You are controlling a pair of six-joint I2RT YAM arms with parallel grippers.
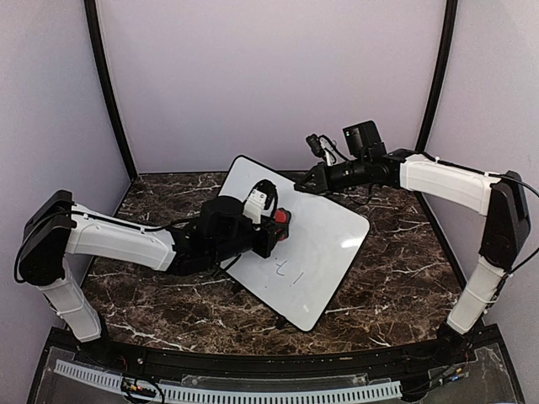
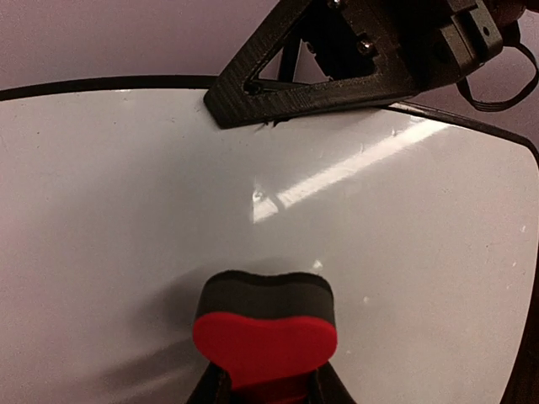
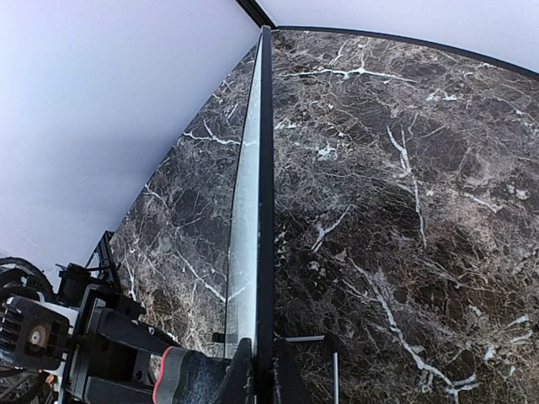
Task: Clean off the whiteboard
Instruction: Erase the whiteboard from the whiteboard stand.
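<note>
The whiteboard lies tilted on the marble table, with faint blue marks near its lower middle. My left gripper is shut on a red eraser with a black felt pad and presses the pad against the board's white face. My right gripper is shut on the board's far top edge, and it shows in the left wrist view as a black finger. The right wrist view looks along the board's thin black rim, clamped between the fingers.
Dark marble tabletop surrounds the board. Pale walls with black corner posts enclose the back and sides. A small metal stand leg shows under the board. A cable rail runs along the near edge.
</note>
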